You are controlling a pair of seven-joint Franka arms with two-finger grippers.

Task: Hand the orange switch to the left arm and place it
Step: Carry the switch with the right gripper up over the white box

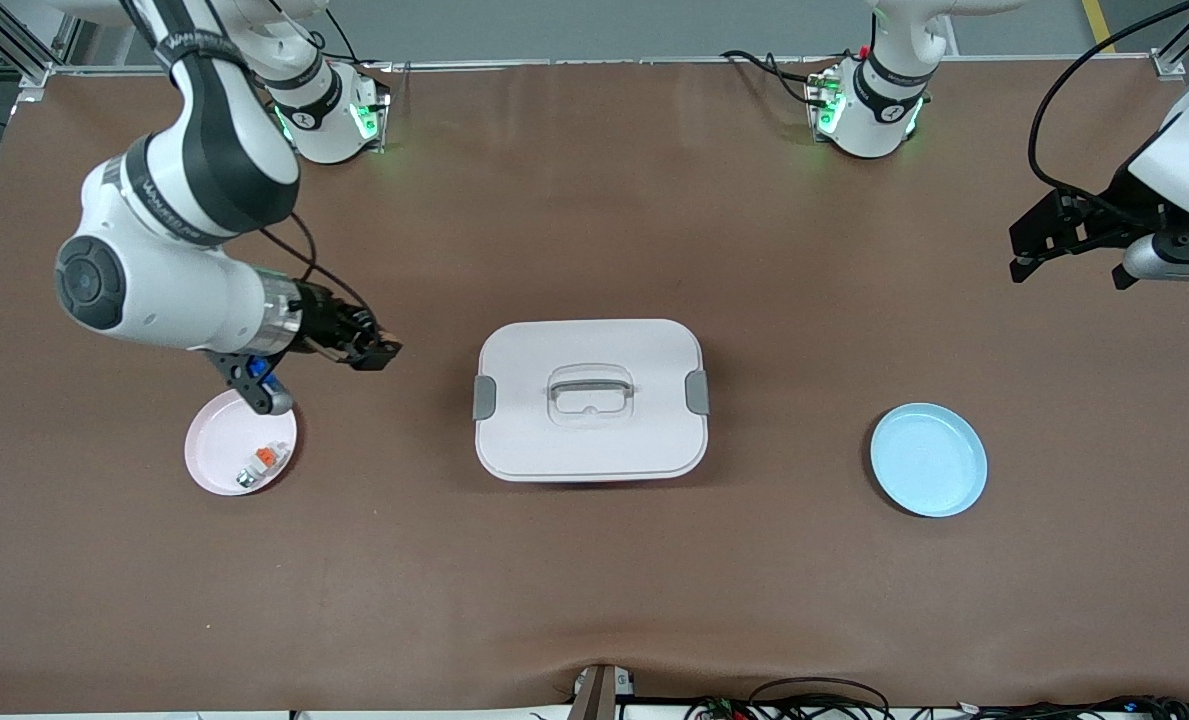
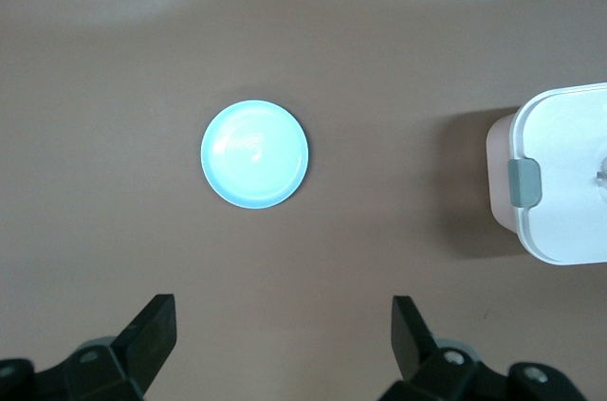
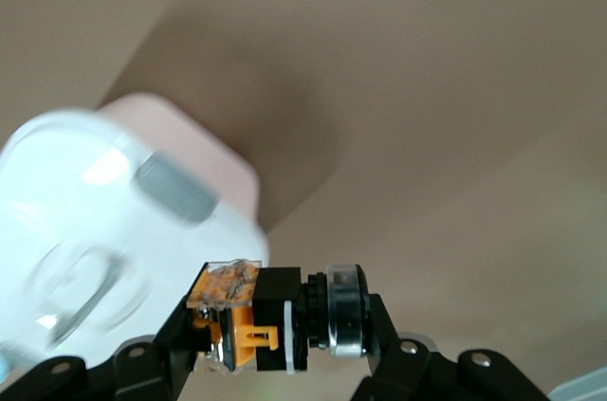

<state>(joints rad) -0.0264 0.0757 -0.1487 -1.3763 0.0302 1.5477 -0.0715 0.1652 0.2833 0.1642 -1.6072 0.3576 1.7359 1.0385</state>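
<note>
From the front, the right gripper (image 1: pixel 379 352) hangs over the tabletop between the pink plate (image 1: pixel 216 462) and the box (image 1: pixel 591 398), toward the right arm's end, its fingers pinched on the orange switch (image 1: pixel 372 345). A whitish part with an orange cap (image 1: pixel 260 463) lies on the pink plate. The left gripper (image 1: pixel 1026 268) waits with fingers spread over the edge at the left arm's end, above the blue plate (image 1: pixel 929 459).

The left wrist view shows both spread fingers (image 2: pixel 152 330) over bare tabletop, with the blue plate (image 2: pixel 255 154) and one latched end of the box (image 2: pixel 560 173) in sight.

In the right wrist view the switch (image 3: pixel 275 318) is a small black body with an orange clip, a clear cap and a metal ring, clamped between the fingers (image 3: pixel 379 325) with the box (image 3: pixel 114 221) just ahead.

Risk: the box lies directly between the arms, so a low, straight carry could strike its lid. The small part could also slip at handover if the left fingers close off-centre.
</note>
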